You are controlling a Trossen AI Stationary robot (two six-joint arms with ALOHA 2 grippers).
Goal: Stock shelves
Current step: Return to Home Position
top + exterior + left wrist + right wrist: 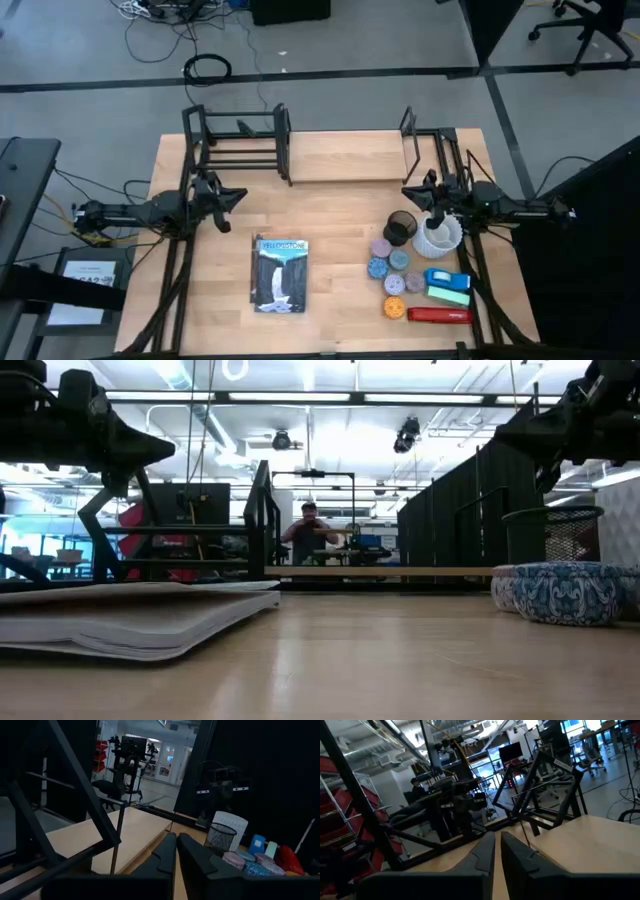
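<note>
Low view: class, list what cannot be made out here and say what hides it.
Book: lies flat, seen edge-on, so its cover is hidden.
Mesh cup: base hidden behind the patterned tins.
Person beyond the table: too small to make out.

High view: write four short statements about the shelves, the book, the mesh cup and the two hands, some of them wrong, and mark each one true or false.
1. The shelves hold no books or other items. True.
2. The Yellowstone book stands upright in the barred rack section. False: it lies flat on the table, in front of the shelves.
3. The black mesh cup sits on the pale shelf board. False: it stands on the table beside a white holder, near the right hand.
4. The left hand and the right hand are both shut and hold nothing. True.
</note>
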